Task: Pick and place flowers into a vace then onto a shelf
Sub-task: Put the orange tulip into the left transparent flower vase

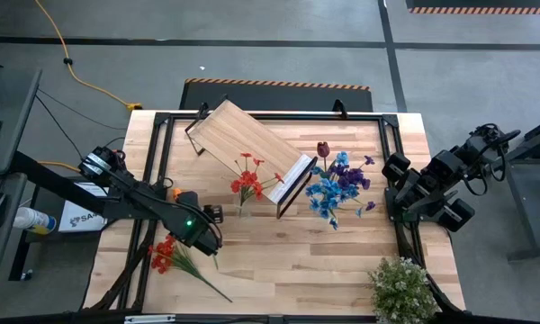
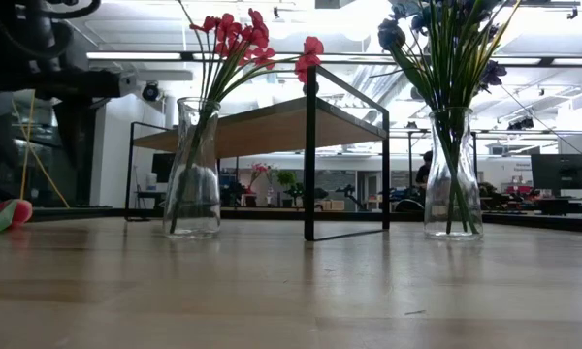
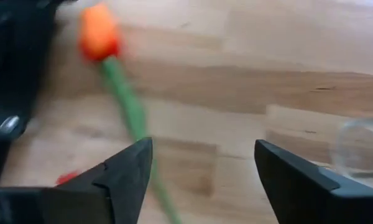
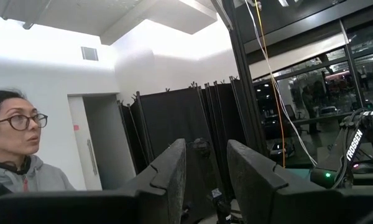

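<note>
Left pincer [image 1: 214, 236], lower left of the high view, fingers spread over the counter [image 1: 342, 261], an orange tulip [image 3: 98, 34] lying between and beyond them. Red flowers [image 1: 247, 184] and blue-purple flowers [image 1: 340, 184] stand in glass vases beside the shelf [image 1: 247, 144] at centre. Right pincer [image 4: 205, 171], at the right edge, raised off the counter with fingers slightly parted, gripping nothing.

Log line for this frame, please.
left gripper: open above orange tulip lying on table | right gripper: parked at right edge, empty | vases: two, holding flowers | shelf: no vases on it
</note>
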`<state>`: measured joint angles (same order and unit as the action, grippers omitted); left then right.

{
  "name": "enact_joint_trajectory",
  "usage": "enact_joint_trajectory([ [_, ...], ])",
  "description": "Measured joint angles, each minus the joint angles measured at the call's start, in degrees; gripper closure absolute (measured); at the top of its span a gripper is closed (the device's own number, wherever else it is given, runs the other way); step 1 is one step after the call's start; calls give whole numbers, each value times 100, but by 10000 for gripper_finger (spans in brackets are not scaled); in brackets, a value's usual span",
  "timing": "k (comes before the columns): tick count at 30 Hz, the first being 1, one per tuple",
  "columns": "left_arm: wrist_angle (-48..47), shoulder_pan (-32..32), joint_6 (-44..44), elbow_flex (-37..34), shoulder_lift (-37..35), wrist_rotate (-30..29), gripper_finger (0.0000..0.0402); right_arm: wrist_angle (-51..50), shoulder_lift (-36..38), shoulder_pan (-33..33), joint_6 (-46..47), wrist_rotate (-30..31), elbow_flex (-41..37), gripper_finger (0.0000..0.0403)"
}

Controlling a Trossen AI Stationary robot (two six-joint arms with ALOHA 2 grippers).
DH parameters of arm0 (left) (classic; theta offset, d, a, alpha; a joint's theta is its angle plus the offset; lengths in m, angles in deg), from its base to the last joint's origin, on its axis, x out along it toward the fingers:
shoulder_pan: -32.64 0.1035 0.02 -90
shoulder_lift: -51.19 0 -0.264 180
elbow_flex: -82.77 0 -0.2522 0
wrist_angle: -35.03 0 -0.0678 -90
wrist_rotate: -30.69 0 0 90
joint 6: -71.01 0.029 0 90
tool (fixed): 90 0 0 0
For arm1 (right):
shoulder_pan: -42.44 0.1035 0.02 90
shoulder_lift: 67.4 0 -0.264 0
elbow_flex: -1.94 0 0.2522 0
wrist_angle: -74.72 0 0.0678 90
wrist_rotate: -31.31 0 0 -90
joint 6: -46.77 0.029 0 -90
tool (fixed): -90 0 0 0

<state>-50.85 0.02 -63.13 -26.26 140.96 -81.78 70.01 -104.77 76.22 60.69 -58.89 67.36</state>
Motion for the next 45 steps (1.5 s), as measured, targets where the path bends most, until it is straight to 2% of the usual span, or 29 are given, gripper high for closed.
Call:
enact_joint_trajectory([
  [5,-307,-2,-828,0,0,1089,72,0,2,0,52,-1,0,293],
  [7,-294,-2,-885,0,0,1267,69,0,2,0,54,-1,0,293],
  [15,-137,49,-1001,-2,150,1277,75,1,1,0,54,0,0,293],
  [28,1912,236,-1015,-1204,204,1293,74,1,0,0,59,-1,0,293],
  [33,1968,271,-1012,-1285,199,1280,74,1,0,0,58,1,0,293],
  [38,1988,264,-800,-1283,205,1017,70,3,0,0,26,1,0,293],
  [45,1996,265,-761,-1287,212,1049,69,1,0,0,14,3,0,293],
])
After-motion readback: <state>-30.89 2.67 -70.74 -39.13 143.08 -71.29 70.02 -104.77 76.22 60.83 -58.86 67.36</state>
